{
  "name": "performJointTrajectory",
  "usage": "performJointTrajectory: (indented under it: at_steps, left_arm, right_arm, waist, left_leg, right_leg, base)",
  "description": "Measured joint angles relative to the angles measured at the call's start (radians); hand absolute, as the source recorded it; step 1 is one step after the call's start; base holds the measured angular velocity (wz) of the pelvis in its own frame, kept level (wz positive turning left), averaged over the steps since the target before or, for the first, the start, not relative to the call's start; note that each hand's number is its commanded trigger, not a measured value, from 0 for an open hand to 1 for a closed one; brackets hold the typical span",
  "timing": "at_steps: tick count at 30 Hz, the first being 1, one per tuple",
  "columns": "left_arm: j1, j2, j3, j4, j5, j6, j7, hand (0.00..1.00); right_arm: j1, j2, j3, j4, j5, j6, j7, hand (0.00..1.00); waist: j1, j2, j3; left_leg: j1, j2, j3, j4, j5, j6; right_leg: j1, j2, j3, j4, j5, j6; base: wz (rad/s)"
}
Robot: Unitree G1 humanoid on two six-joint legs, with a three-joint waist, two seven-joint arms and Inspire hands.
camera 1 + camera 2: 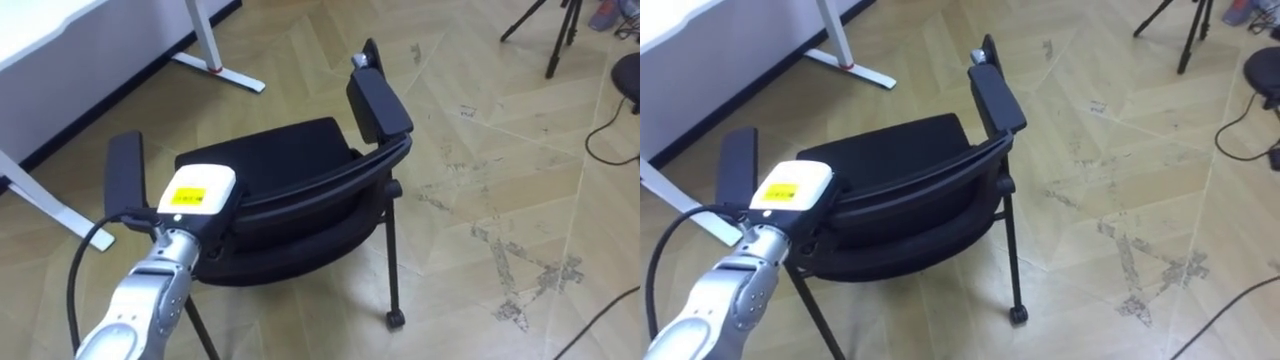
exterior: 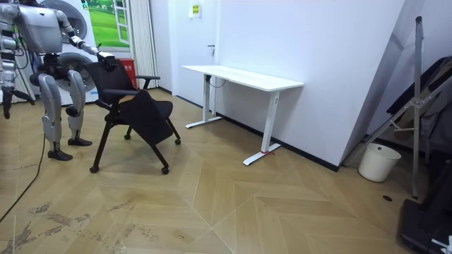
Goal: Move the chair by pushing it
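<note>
Here's the chair (image 1: 290,160), black, with padded armrests and small castors, standing on the herringbone wood floor right in front of the robot, its backrest turned toward the robot. The left hand (image 1: 195,195) is at the top edge of that backrest, near the chair's left corner, the silver forearm coming up from the lower left. From the head camera the back of the hand is all you get. The fingers are tucked out of sight over the backrest, so I can't tell whether they grip the edge or lie flat against it.

Also in the eye views, the white desk (image 1: 60,30) crosses the upper left, its foot on the floor just beyond the left armrest (image 1: 125,170). On the other side, scuff marks (image 1: 520,270) streak the floor and tripod legs (image 1: 555,30) stand at the top right.

The room view gives the wider story. The robot stands upright behind the chair at the room view's left, with one arm stretched forward to the backrest. The other arm hangs at the picture's edge, and what seems to be the right hand (image 2: 6,102) is too small to read. The chair sits well short of the desk, which stands along the white wall. Far off at the room view's right, a white bucket (image 2: 378,162) stands beside a leaning stand.
</note>
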Motion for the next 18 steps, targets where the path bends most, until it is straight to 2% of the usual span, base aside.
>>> performJointTrajectory:
  at_steps: [4,7,9,10,12,13,15,18]
  left_arm:
    - [-0.007,0.014,0.000,0.006,-0.002,-0.009,0.006,1.00]
    - [-0.016,0.055,0.000,0.006,-0.037,-0.026,0.006,1.00]
    - [-0.024,0.069,0.000,0.005,-0.035,-0.030,0.005,1.00]
    - [-0.027,0.082,0.000,0.000,-0.034,-0.036,0.002,1.00]
    - [-0.039,0.099,0.000,-0.011,-0.038,-0.043,-0.005,1.00]
    - [-0.049,0.116,0.000,-0.013,-0.038,-0.059,-0.006,1.00]
    - [-0.054,0.121,0.000,-0.012,-0.038,-0.061,-0.005,1.00]
    - [-0.059,0.123,0.000,-0.014,-0.037,-0.074,-0.006,1.00]
  right_arm:
    - [-0.013,-0.053,-0.030,-0.083,-0.158,-0.001,-0.084,0.00]
    - [-0.045,-0.090,-0.050,-0.247,-0.289,0.005,-0.139,0.00]
    - [-0.053,-0.106,-0.051,-0.369,-0.332,0.001,-0.170,0.00]
    - [-0.057,-0.108,-0.054,-0.450,-0.370,-0.006,-0.191,0.00]
    - [-0.055,-0.108,-0.059,-0.583,-0.462,-0.007,-0.214,0.00]
    - [-0.055,-0.108,-0.057,-0.685,-0.532,-0.007,-0.223,0.00]
    - [-0.056,-0.108,-0.041,-0.815,-0.643,-0.016,-0.232,0.00]
    - [-0.059,-0.109,-0.018,-0.971,-0.817,-0.020,-0.233,0.00]
  waist:
    - [0.011,-0.005,-0.0021]
    - [0.010,-0.013,0.0001]
    - [0.012,-0.026,0.0009]
    - [0.012,-0.036,-0.0016]
    - [0.022,-0.042,-0.0053]
    - [0.031,-0.042,-0.0054]
    - [0.030,-0.042,-0.0054]
    - [0.050,-0.041,-0.0054]
  left_leg:
    - [0.000,0.002,0.013,-0.003,0.000,0.000]
    - [-0.012,0.002,0.019,0.004,0.001,0.000]
    - [-0.014,0.004,0.020,0.010,0.001,0.000]
    - [-0.019,0.005,0.017,0.013,0.000,0.000]
    - [-0.044,0.006,0.015,0.025,0.000,-0.001]
    - [-0.059,0.008,0.018,0.029,0.000,-0.001]
    - [-0.067,0.007,0.015,0.030,0.001,-0.001]
    - [-0.064,0.006,0.012,0.028,0.001,-0.001]
  right_leg:
    - [-0.012,0.001,0.009,0.008,0.001,-0.001]
    - [-0.030,0.000,0.011,0.019,0.001,-0.002]
    - [-0.032,0.001,0.010,0.019,0.002,-0.003]
    - [-0.034,0.002,0.007,0.017,0.002,-0.003]
    - [-0.053,0.002,0.006,0.019,0.005,-0.005]
    - [-0.069,0.003,0.008,0.019,0.010,-0.006]
    - [-0.074,0.003,0.005,0.018,0.011,-0.006]
    - [-0.071,0.002,0.007,0.015,0.011,-0.006]
  base:
    - [-0.10]
    - [-0.08]
    - [0.03]
    - [0.07]
    - [0.03]
    - [-0.04]
    - [0.03]
    - [-0.01]
